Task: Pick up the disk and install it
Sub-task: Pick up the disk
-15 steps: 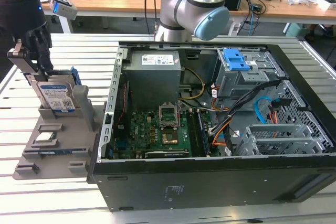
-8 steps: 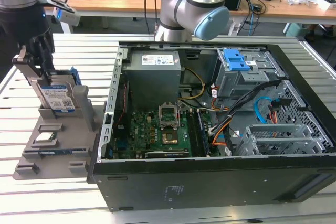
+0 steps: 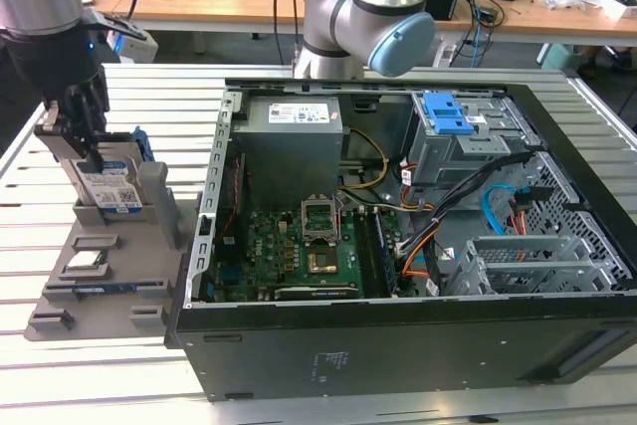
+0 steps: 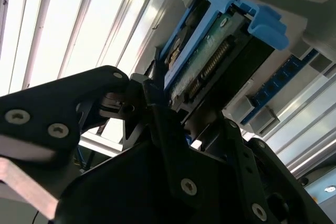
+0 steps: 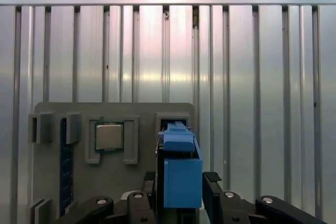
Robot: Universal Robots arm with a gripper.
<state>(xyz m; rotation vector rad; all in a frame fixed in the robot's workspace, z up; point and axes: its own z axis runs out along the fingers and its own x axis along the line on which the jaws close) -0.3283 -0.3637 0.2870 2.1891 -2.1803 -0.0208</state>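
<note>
The disk, silver with a white-and-blue label and a blue frame, stands upright in a slot of the grey holder tray at the exterior view's left. My gripper comes down on it from above, its black fingers shut against the two sides of the disk. In the first wrist view the disk's blue edge sits between the fingers, with its far end at the tray's slot. The second wrist view shows the disk's connector edge just past the fingers.
A square silver processor chip lies in the tray beside the disk. The open computer case fills the exterior view's right, with the motherboard, loose cables and a grey drive cage with a blue latch. Everything rests on a slatted metal table.
</note>
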